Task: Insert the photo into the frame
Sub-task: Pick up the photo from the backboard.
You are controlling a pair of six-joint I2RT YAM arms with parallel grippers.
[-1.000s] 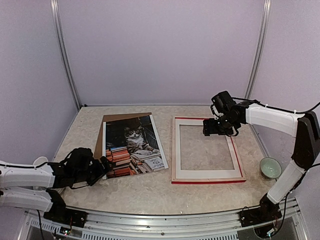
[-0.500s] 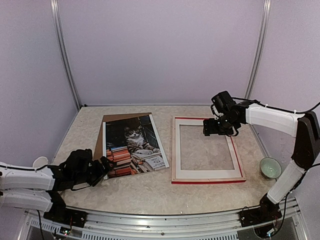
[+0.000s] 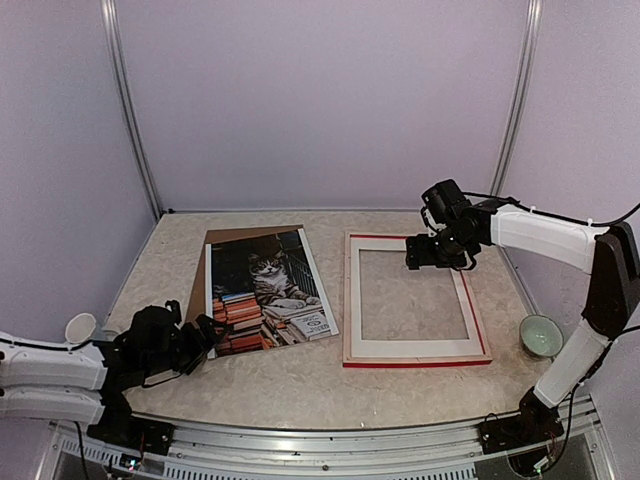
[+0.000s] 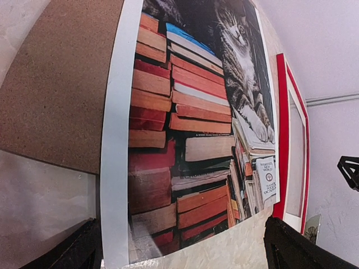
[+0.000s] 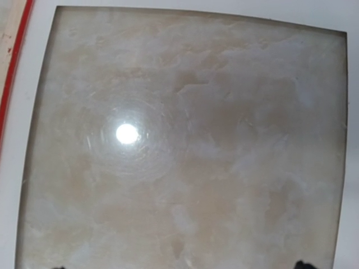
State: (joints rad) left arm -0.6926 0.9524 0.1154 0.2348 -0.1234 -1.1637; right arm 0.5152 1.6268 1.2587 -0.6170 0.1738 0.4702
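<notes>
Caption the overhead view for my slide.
Cat photo lies on a brown board beside the red frame, right gripper hovering over the frame's far side.

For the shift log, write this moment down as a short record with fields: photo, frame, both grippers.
photo: face up on the brown board, left of the frame, not in it
frame: flat on the table, no photo in its opening
left gripper: open, at the photo's near left corner, holding nothing
right gripper: open, above the frame's far right part, holding nothing
bowl: right of the frame, apart from it
</notes>
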